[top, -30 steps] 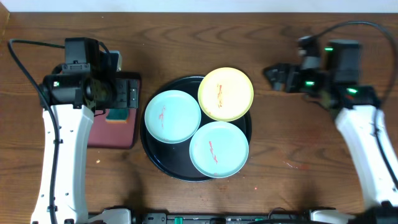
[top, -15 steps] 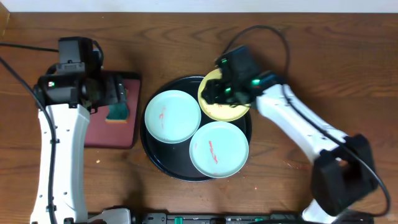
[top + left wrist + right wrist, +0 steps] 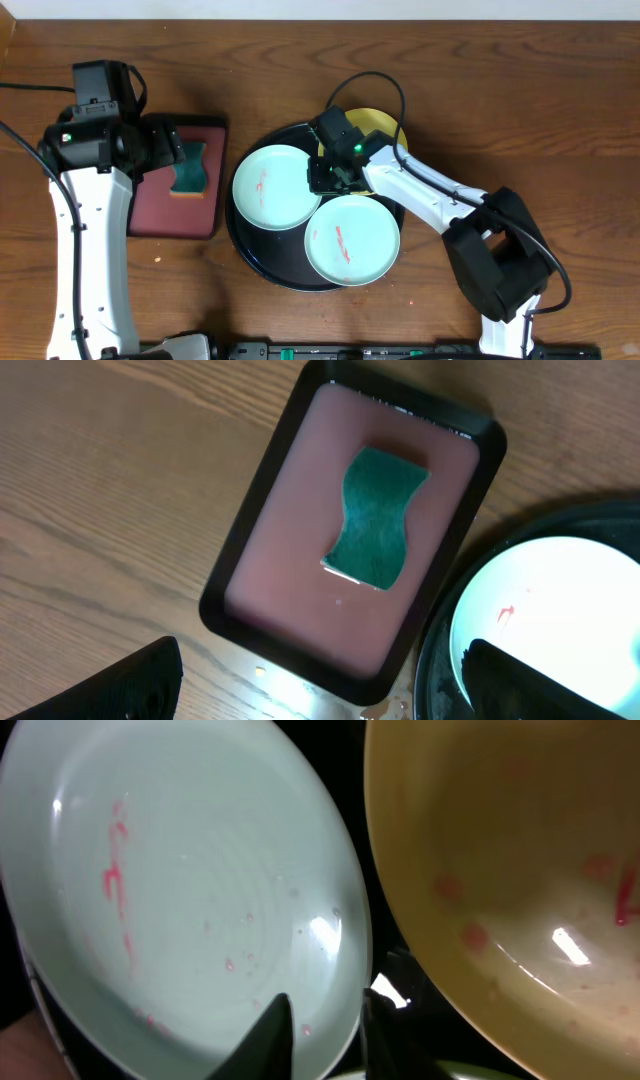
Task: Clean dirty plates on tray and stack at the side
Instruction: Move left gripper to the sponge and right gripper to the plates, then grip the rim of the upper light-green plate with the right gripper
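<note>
Three dirty plates with reddish smears lie on the round black tray. They are a mint green plate on the left, another mint plate at the front, and a yellow plate at the back, partly under my right arm. My right gripper is at the left plate's right rim. In the right wrist view its jaws pinch that rim of the mint plate, with the yellow plate beside it. My left gripper hangs open and empty above the small tray.
A green sponge lies in a reddish-brown rectangular tray left of the black tray; the left wrist view shows the sponge in its middle. A black cable arcs over the table behind the yellow plate. Bare wood lies to the right.
My right arm swung in from the far right to the tray's middle and narrowed its jaws onto the left mint plate's rim. My left arm drifted slightly left and stayed open.
</note>
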Available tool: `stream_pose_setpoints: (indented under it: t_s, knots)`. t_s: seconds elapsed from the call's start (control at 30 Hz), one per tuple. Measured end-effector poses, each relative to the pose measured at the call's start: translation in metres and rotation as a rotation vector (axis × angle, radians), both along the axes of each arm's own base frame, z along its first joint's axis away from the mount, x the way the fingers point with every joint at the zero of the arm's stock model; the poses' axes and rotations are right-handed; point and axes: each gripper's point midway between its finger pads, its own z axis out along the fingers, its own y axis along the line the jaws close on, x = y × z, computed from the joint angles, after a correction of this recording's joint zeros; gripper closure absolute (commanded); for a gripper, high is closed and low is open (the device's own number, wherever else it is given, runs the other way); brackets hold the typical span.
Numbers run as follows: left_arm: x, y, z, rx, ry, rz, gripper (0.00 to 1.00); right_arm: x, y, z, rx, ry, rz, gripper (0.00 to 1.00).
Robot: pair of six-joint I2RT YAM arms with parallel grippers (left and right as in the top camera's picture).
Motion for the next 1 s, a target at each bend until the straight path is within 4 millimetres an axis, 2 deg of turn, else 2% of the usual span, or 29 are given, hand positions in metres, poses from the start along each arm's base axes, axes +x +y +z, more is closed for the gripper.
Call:
stream_pose_setpoints:
  t_s: [0.33,0.47,0.57,0.67,0.87,1.0]
  knots:
    - [0.006,0.001,-0.030,-0.017,0.105,0.001,0.10,0.007,0.002,-0.013,-0.022,-0.006,-0.023,0.87]
    - [0.008,0.001,-0.040,-0.021,0.136,0.001,0.10,0.005,0.004,-0.015,-0.026,-0.003,-0.024,0.80]
    - [0.008,0.001,-0.042,-0.022,0.141,0.001,0.10,0.003,0.005,-0.013,-0.029,0.003,-0.017,0.65]
    - [0.009,0.001,-0.041,-0.022,0.140,0.001,0.10,0.002,0.006,-0.004,-0.043,0.013,0.016,0.62]
    - [0.009,0.002,-0.041,-0.021,0.140,0.001,0.10,0.003,0.004,0.016,-0.075,0.018,0.051,0.65]
    - [0.009,0.002,-0.041,-0.019,0.139,0.002,0.10,0.001,0.001,0.014,-0.100,0.022,0.048,0.71]
